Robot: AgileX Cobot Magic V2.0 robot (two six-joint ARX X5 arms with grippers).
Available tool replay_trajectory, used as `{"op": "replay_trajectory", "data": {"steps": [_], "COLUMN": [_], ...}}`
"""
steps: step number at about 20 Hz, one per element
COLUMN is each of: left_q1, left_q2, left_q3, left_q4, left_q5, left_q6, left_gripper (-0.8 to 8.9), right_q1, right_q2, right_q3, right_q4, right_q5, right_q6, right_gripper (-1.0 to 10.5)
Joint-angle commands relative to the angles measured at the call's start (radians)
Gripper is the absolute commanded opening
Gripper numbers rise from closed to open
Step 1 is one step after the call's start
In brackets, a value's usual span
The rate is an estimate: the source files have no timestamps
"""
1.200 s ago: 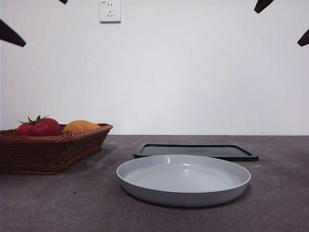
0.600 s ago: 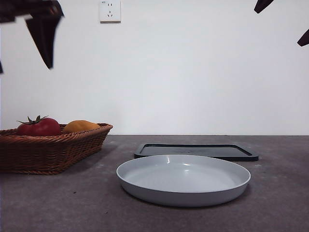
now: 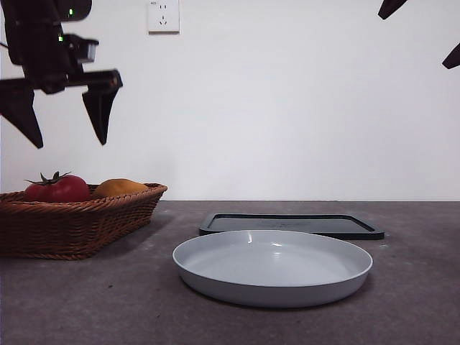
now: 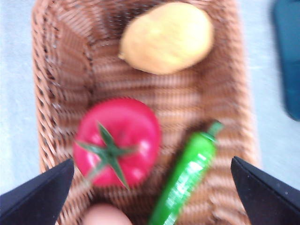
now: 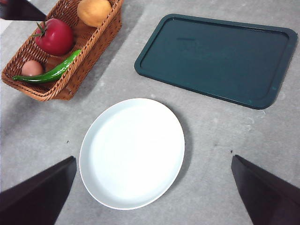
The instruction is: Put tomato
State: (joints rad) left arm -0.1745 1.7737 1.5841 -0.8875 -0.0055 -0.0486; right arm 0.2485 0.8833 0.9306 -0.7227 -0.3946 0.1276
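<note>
The red tomato (image 3: 59, 188) (image 4: 117, 140) (image 5: 54, 36) with a green stem lies in the wicker basket (image 3: 72, 223) (image 4: 56, 56) (image 5: 96, 44) at the left of the table. My left gripper (image 3: 65, 118) (image 4: 150, 187) hangs open directly above the basket, apart from the tomato, with nothing between its jaws. High above the table, the right gripper (image 5: 152, 187) is open and empty, seen only as black tips (image 3: 392, 7) at the top right of the front view.
In the basket also lie an orange-yellow oval fruit (image 4: 165, 36) (image 3: 118, 188), a green pepper (image 4: 187, 176) (image 5: 49, 73) and a pale egg-like thing (image 5: 31, 68). A white plate (image 3: 273, 267) (image 5: 132, 152) sits mid-table, a dark green tray (image 3: 291, 224) (image 5: 218, 58) behind it.
The left gripper has come down from the top left corner to hang over the basket, jaws open. The things on the table have not moved.
</note>
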Motion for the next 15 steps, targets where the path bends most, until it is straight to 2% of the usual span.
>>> {"op": "replay_trajectory", "data": {"steps": [1,6,15], "left_q1": [0.018,0.04,0.046], "left_q2": [0.079,0.196,0.306], "left_q3": [0.054,0.113,0.115], "left_q4": [0.011,0.036,0.035], "left_q5": [-0.006,-0.003,-0.003], "left_q6": [0.034,0.071,0.075], "left_gripper": [6.79,6.79,6.64], "right_q1": [0.005,0.005,0.005], "right_q2": [0.004,0.004,0.004], "right_q3": [0.016,0.016,0.016], "right_q4": [0.003,-0.007,-0.013], "right_q5": [-0.026,-0.035,-0.034], "right_q6": [0.008,0.018,0.019], "right_gripper": [6.2,6.2,6.2]}}
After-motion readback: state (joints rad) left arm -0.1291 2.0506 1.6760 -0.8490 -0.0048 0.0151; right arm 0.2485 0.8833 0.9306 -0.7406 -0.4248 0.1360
